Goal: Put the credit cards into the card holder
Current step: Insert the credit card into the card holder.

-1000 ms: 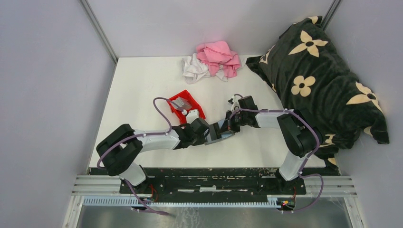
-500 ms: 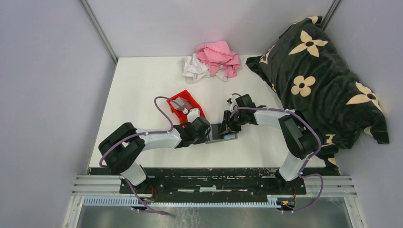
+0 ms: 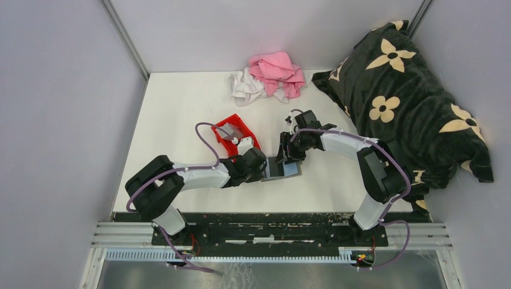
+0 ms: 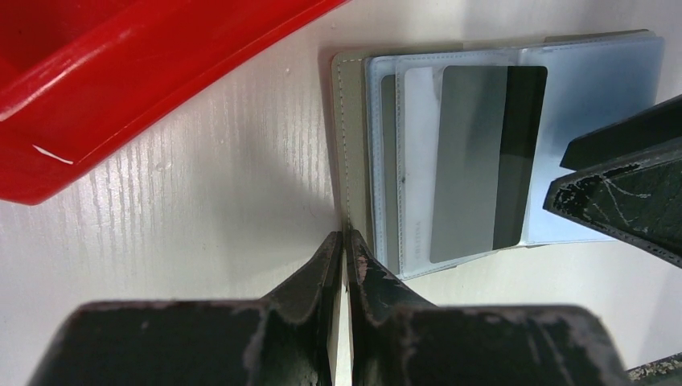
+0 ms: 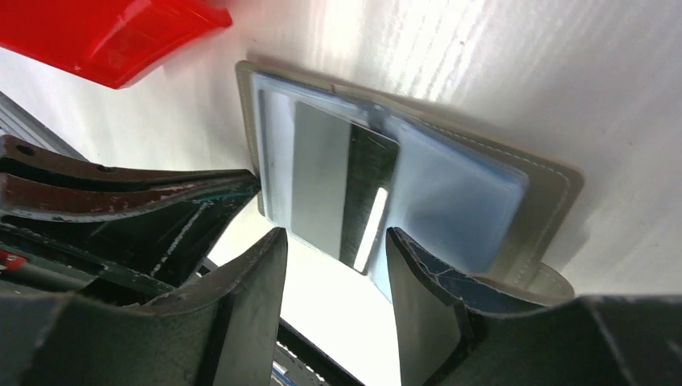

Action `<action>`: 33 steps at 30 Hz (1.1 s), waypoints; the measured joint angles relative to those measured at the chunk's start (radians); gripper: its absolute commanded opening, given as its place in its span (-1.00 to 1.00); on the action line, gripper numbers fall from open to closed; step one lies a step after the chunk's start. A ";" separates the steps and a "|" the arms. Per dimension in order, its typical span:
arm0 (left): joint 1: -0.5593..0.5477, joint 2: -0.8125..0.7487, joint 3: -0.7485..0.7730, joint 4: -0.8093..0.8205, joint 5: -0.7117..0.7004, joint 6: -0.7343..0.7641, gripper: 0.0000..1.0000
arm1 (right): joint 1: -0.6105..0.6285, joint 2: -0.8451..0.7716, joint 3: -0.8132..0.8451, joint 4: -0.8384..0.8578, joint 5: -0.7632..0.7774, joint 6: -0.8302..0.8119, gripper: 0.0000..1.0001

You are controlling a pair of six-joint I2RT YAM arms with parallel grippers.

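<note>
The right tool (image 5: pixel 334 249) hides part of the card holder's (image 5: pixel 474 185) edge in its wrist view.

Around the open wallet (image 3: pixel 289 170) the room is uneven. At nine o'clock the left gripper (image 3: pixel 266 171) is clamped on the wallet's edge and its arm blocks that side. At ten to eleven o'clock the red bin (image 3: pixel 236 137) stands just beside it, leaving only a narrow strip. At twelve o'clock the right gripper (image 3: pixel 286 158) hangs over the far edge with its jaws apart. From three round to six o'clock the table (image 3: pixel 325 180) is bare, so a hand could pass there. Farther off, a dark flowered blanket (image 3: pixel 404 96) covers the table edge from one to three o'clock. A heap of cloths (image 3: pixel 271 75) lies well apart at twelve.
</note>
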 measured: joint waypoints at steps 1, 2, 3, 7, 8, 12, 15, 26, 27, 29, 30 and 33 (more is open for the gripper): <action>0.000 0.001 0.000 0.001 0.000 0.000 -0.73 | 0.007 0.003 0.016 -0.011 0.009 -0.006 0.10; 0.000 0.002 0.000 0.003 0.000 0.000 -0.73 | 0.015 0.007 0.030 -0.019 0.016 -0.009 0.10; 0.000 0.002 0.001 0.003 0.000 0.000 -0.73 | 0.024 0.015 0.044 -0.024 0.024 -0.014 0.10; 0.000 0.005 0.003 0.004 0.001 0.000 -0.73 | 0.061 0.056 0.080 -0.046 0.051 -0.026 0.11; 0.000 0.005 0.004 0.005 0.001 0.000 -0.73 | 0.069 0.068 0.085 -0.053 0.060 -0.028 0.11; 0.000 0.006 0.004 0.005 0.001 0.001 -0.73 | 0.084 0.085 0.090 -0.073 0.086 -0.032 0.11; 0.000 0.006 0.004 0.006 0.001 0.001 -0.73 | 0.085 0.085 0.090 -0.079 0.095 -0.032 0.11; 0.004 0.011 -0.003 0.036 0.016 0.001 -0.74 | 0.089 0.069 0.090 -0.088 0.114 -0.040 0.12; 0.004 0.011 -0.004 0.040 0.018 0.001 -0.74 | 0.090 0.067 0.090 -0.089 0.116 -0.042 0.13; 0.004 0.013 -0.006 0.050 0.019 0.001 -0.74 | 0.090 0.062 0.089 -0.090 0.126 -0.042 0.17; 0.004 0.014 -0.006 0.054 0.019 0.001 -0.74 | 0.090 0.060 0.089 -0.090 0.132 -0.043 0.21; 0.004 0.014 -0.009 0.060 0.019 0.001 -0.74 | 0.090 0.060 0.089 -0.092 0.141 -0.043 0.32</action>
